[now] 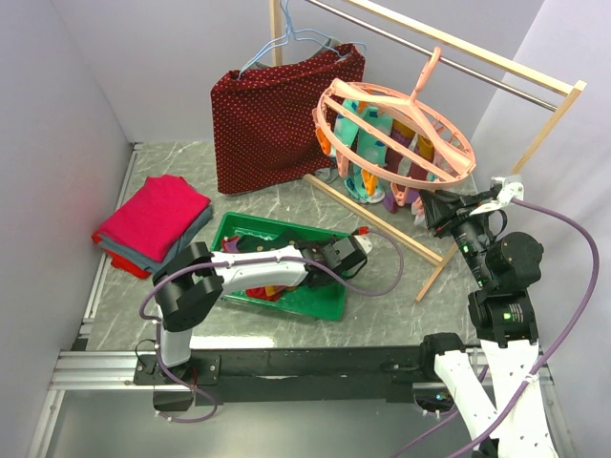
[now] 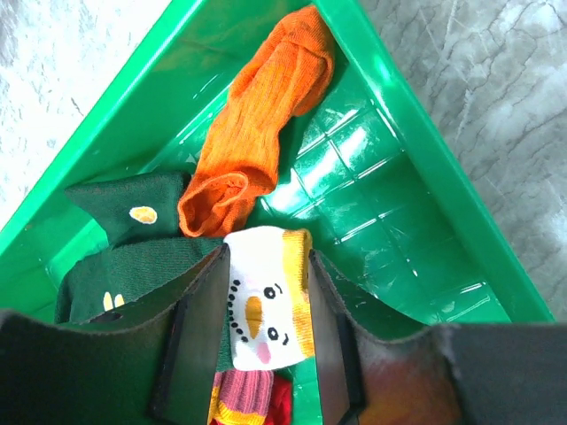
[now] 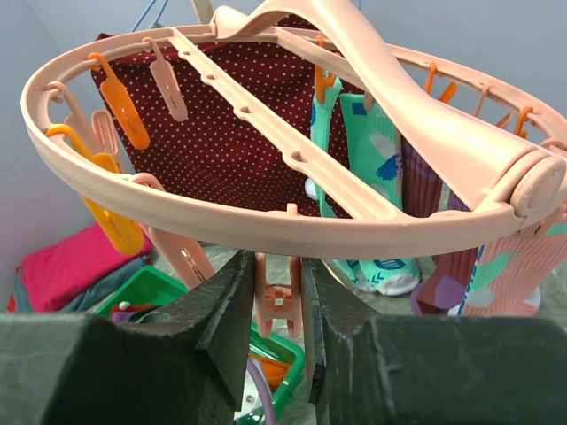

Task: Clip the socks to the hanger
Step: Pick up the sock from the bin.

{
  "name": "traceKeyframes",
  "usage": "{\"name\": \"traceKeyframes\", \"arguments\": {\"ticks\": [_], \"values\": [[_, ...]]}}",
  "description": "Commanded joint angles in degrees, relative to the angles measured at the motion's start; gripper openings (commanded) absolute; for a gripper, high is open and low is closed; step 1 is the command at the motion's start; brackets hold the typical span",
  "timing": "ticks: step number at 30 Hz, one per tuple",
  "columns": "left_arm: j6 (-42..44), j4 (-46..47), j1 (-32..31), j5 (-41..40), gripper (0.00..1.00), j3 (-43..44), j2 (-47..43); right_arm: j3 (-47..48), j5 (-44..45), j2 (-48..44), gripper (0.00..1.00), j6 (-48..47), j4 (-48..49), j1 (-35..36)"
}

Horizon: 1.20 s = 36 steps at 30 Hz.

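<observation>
L end effector (image 2: 267, 258), half-open astride the white snowman-face sock (image 2: 266, 310) low-centre in the green plastic tray (image 2: 399, 177), should pinch just its yellow edge & lift clear; R end effector (image 3: 276, 266) sits narrow round a pink peg (image 3: 276, 305) of the salmon-pink plastic ring hanger (image 3: 292, 226).

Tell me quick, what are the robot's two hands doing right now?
Left gripper: open, fingers either side of the snowman sock.
Right gripper: around a pink clip peg; squeezing it.

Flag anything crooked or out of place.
The salmon-pink hanger sits roughly level, with neither side of its ring well lower than the other. Nothing looks spilled or broken.
</observation>
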Motion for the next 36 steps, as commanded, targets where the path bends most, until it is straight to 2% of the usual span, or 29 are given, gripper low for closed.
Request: {"name": "traceKeyframes", "arguments": {"ticks": [1, 5, 8, 16, 23, 32, 35, 36], "values": [[1.07, 1.0, -0.47, 1.61, 0.48, -0.83, -0.08, 0.64, -0.73, -0.26, 0.0, 0.15, -0.19, 0.41], [1.07, -3.56, -0.81, 5.55, 0.57, -0.65, -1.22, 0.99, -0.82, -0.17, 0.0, -0.03, -0.46, 0.32], [3.0, -6.12, -2.65, 4.87, 0.62, -3.62, -3.24, 1.43, -0.91, 0.0, 0.0, -0.38, -0.9, 0.41], [9.32, -6.66, -5.39, -0.05, 0.62, -7.68, -5.96, 0.73, -1.52, 0.18, 0.0, 0.15, -0.28, 0.32], [12.23, -4.63, -5.65, -4.1, 0.61, -7.42, -3.33, 0.9, -1.61, 0.27, 0.0, 0.24, -0.2, 0.41], [13.37, -3.31, -5.83, -5.59, 0.56, -9.0, -0.87, 0.29, -1.79, 0.18, 0.0, 0.5, 0.16, 0.41], [13.37, -2.43, -5.83, -5.94, 0.48, -8.83, -0.43, 0.2, -1.96, 0.27, 0.0, 0.76, 0.42, 0.41], [13.29, -2.26, -5.83, -6.21, 0.39, -8.57, -0.26, 0.29, -1.96, 0.27, 0.0, 0.76, 0.42, 0.32]]}}
